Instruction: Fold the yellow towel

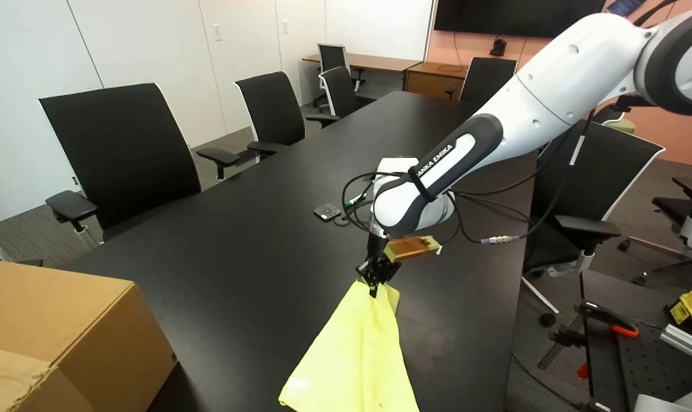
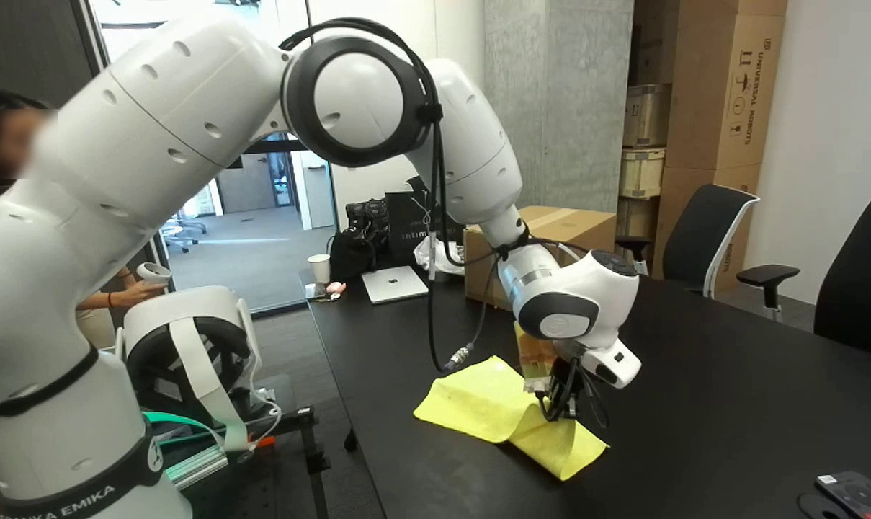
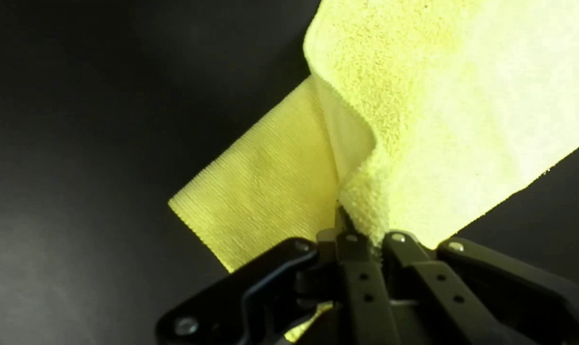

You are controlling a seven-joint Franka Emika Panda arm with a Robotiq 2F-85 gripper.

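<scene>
The yellow towel [image 1: 357,349] lies on the black table in both exterior views, and it also shows here [image 2: 478,400]. My gripper [image 1: 374,289] points down at the towel's end in both exterior views. In the wrist view the gripper [image 3: 375,239] is shut on a bunched fold of the towel [image 3: 452,124]. The gripped fold rises to the fingers, and a flat corner of the towel lies on the table to the left beneath it. The fingertips are partly hidden by the cloth.
A cardboard box [image 1: 111,343] stands on the table [image 1: 237,274]. A silver laptop [image 2: 395,285] and a white cup [image 2: 320,268] stand near the table's end. A small dark device [image 1: 327,212] lies beyond the gripper. A cable [image 2: 432,346] hangs from the arm.
</scene>
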